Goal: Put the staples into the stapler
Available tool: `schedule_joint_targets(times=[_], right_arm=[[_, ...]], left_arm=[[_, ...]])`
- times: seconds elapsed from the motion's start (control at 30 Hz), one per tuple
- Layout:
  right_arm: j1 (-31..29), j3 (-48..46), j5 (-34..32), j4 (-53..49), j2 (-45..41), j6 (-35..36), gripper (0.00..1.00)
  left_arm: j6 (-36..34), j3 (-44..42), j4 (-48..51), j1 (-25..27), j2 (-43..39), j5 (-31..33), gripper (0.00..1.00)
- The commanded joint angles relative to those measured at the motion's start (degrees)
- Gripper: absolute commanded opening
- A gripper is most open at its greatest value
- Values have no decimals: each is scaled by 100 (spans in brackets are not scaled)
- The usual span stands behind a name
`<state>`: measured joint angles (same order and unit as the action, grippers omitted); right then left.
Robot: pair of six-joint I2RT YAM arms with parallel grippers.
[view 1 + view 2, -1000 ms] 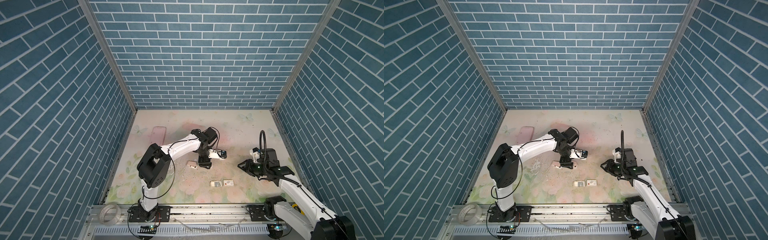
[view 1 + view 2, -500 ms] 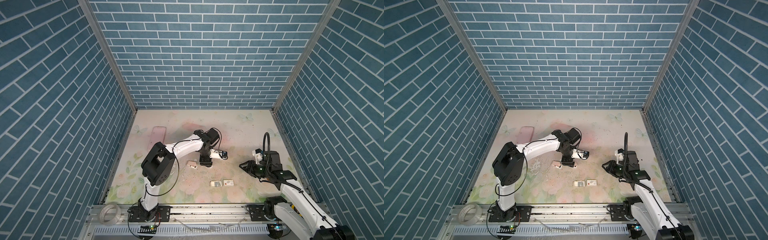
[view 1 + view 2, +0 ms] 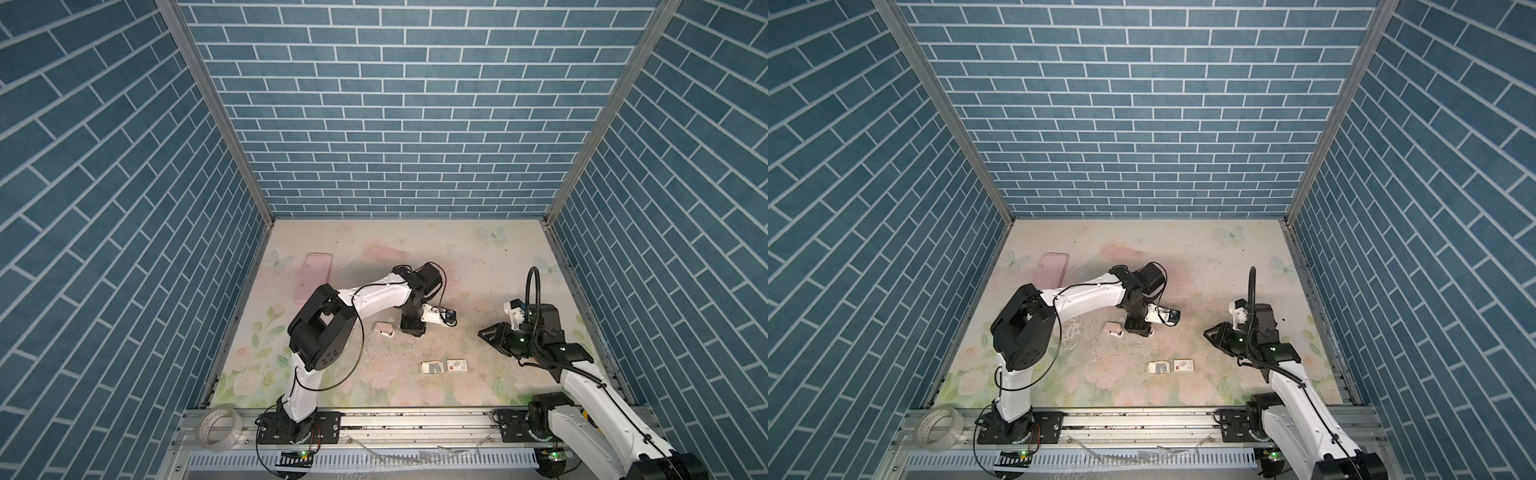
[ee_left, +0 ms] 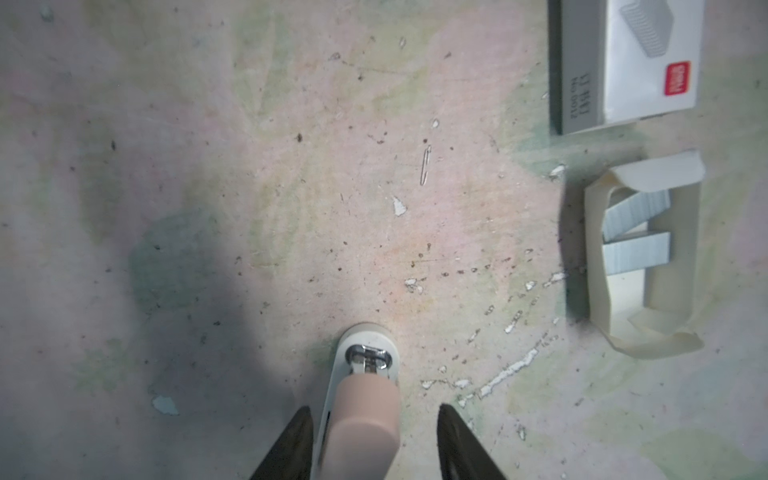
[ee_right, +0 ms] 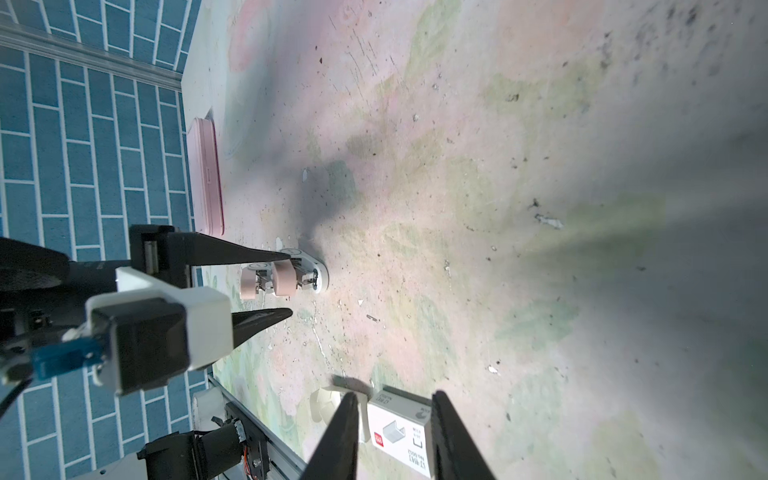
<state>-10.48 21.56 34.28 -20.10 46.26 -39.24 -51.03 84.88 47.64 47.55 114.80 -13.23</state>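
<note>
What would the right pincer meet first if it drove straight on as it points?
Probably the sleeve, framed between the fingers of the right pincer in its wrist view; depth is unclear, so it may pass over it.

Side of white sleeve (image 4: 631, 75) reads roughly "No 0012"; red square (image 4: 677, 79) lettering illegible

Clutter on the mat (image 3: 478, 257)
A pink case (image 3: 312, 277) is laid by the left wall (image 3: 124, 249), a red-marked sleeve (image 3: 457, 365) beside a card tray (image 3: 424, 367), a tape roll (image 3: 220, 428) on the rail (image 3: 415, 419).
</note>
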Motion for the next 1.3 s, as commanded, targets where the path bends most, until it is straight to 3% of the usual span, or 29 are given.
schedule_joint_targets(times=[0.0,0.17,0.4,0.57,0.83,1.0,1.27], right_arm=[[22,-48,109,29,-49,-110,30],[29,-88,188,120,95,-83,29],[35,-7,288,213,372,30,29],[43,10,395,283,500,45,28],[35,274,1411,305,1418,438,29],[15,437,2084,1155,1932,25,31],[-91,763,2463,1658,2394,-333,37]], left_arm=[[-61,31,47,17,112,48,46],[-43,-95,-146,17,26,111,36],[-17,-7,-62,22,-63,48,34],[-22,20,-9,18,-56,-8,26],[208,160,222,19,-154,-174,7],[449,320,306,50,-390,-385,7],[829,588,300,260,-615,-579,7]])
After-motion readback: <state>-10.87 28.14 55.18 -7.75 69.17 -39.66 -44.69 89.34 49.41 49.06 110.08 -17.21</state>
